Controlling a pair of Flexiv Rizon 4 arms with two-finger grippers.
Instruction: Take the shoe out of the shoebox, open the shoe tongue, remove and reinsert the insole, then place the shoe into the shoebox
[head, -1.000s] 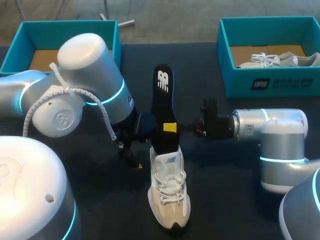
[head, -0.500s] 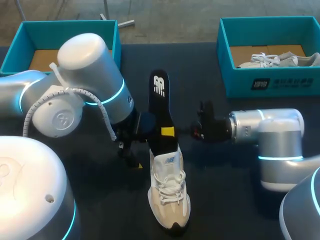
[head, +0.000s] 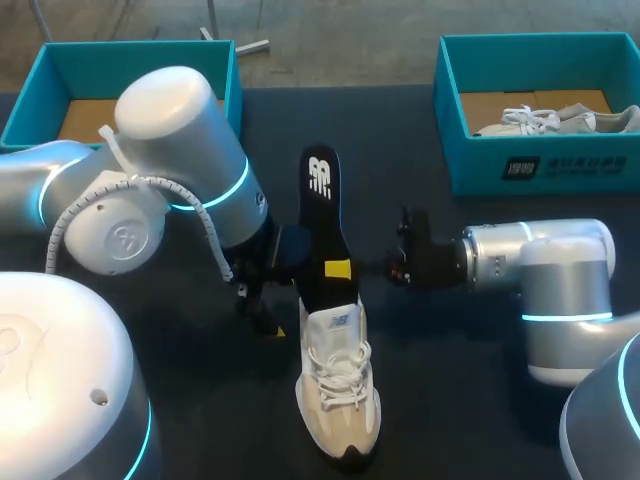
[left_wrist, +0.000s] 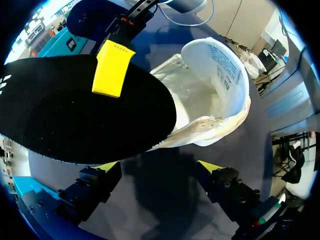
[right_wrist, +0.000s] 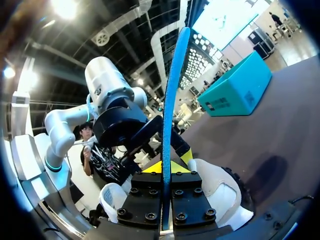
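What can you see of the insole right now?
The insole is a long, thin, black piece that looks like foam, with white print near its far end and blue along its edge. It is held tilted off the table, its lower end at the opening of the white shoe. The right gripper is shut on it near that lower end, one yellow tip flat on its black face.

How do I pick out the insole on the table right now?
On the dark table, find the white shoe in the middle. Extending from its opening is the insole, clamped in the right gripper. It is the only flat black piece, with a white logo at its far end.
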